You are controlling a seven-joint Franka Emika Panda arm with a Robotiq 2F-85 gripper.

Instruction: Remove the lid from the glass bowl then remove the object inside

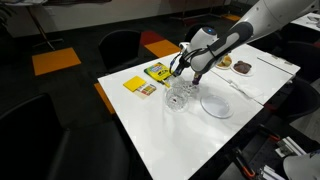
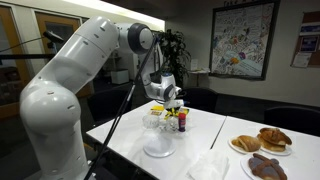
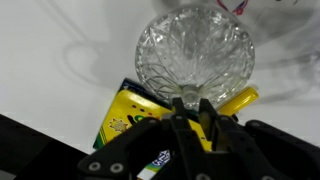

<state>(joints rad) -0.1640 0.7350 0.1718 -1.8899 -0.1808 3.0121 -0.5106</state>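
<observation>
The glass bowl [image 1: 180,97] stands uncovered on the white table, and it also shows in an exterior view [image 2: 155,124] and in the wrist view [image 3: 193,48]. A white round disc [image 1: 216,105] lies flat beside it. My gripper [image 1: 179,73] hangs just above the glass lid, on the side toward the crayon box [image 3: 125,115]. In the wrist view my fingers [image 3: 191,103] are drawn close together at the lid, with its clear glass knob between them. The bowl's inside holds a small object.
A yellow crayon box [image 1: 156,71], a yellow pad [image 1: 135,85] and a yellow cylinder [image 3: 245,100] lie close behind the bowl. Plates of pastries [image 2: 261,141] sit at one end of the table. Dark chairs surround the table.
</observation>
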